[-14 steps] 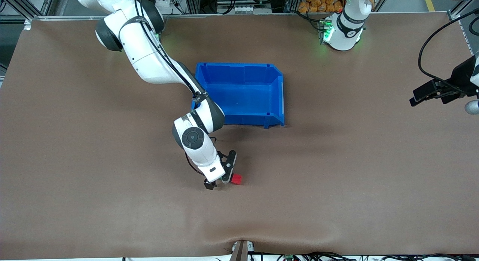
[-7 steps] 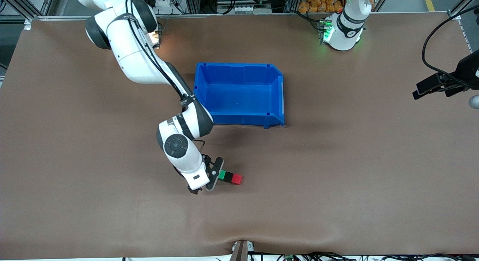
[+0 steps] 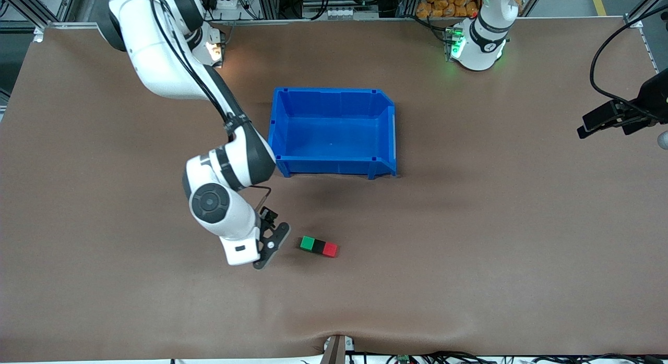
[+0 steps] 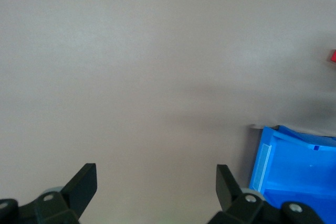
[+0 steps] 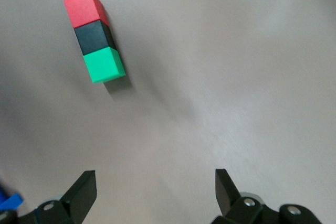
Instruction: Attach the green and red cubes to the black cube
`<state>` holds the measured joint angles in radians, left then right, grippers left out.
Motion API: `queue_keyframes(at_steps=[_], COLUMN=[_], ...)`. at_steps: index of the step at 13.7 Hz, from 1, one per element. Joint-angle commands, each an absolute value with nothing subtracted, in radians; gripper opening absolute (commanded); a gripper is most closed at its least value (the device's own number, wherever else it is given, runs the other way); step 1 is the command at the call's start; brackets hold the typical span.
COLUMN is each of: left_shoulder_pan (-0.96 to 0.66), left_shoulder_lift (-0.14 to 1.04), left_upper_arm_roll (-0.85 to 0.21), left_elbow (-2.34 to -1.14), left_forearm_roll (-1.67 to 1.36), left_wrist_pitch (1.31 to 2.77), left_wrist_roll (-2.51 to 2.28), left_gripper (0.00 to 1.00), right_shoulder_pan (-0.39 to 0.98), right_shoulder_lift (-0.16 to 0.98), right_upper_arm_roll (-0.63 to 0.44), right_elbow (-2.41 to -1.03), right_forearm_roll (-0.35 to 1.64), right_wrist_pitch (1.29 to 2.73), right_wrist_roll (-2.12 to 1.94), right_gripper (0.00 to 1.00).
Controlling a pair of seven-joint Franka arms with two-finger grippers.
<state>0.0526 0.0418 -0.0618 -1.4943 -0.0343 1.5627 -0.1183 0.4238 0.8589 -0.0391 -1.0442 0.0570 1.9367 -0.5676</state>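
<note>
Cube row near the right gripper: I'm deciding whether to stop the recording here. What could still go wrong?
1. The right gripper, jaws open, is moving up and away from the green cube; a stray swing could knock the row apart or shift it.
2. The green cube, black cube and red cube look joined, but the pictures cannot show how firmly.
The left gripper waits at its table end.

Table (image 3: 469,239): brown mat under both my grippers.
Cube row: green cube (image 3: 307,243), black cube (image 3: 318,246), red cube (image 3: 330,249) touching in line on the table, my right gripper (image 3: 266,239) moving up and away from them.
Blue bin (image 3: 334,132): on the table, between my two grippers.
</note>
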Motion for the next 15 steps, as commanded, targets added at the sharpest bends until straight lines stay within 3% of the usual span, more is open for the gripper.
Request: queue_keyframes(at_steps=[1, 3, 10, 15], left_shoulder_pan=[0.063, 0.061, 0.064, 0.064], left_shoulder_lift=[0.025, 0.038, 0.032, 0.032], left_upper_arm_roll=[-0.072, -0.074, -0.078, -0.077], left_elbow=[-1.479, -1.454, -1.456, -1.459], left_forearm_roll=[-0.023, -0.017, -0.022, -0.015], left_wrist_pitch=[1.569, 1.565, 1.548, 1.525], left_wrist_roll=[-0.136, -0.135, -0.121, -0.12], left_gripper=[1.0, 1.0, 1.0, 1.0], right_shoulder_pan=[0.359, 0.299, 0.126, 0.103], right_shoulder_lift=[0.755, 0.671, 0.339, 0.181], right_upper_arm_roll=[-0.026, -0.026, -0.031, -0.095], right_elbow=[-1.103, -1.133, -1.408, -1.456], right_forearm_roll=[0.075, 0.081, 0.137, 0.132], right_wrist_pitch=[1.849, 1.793, 1.795, 1.689], right_wrist_roll=[-0.549, -0.549, -0.543, -0.401], right_gripper=[1.0, 1.0, 1.0, 1.0])
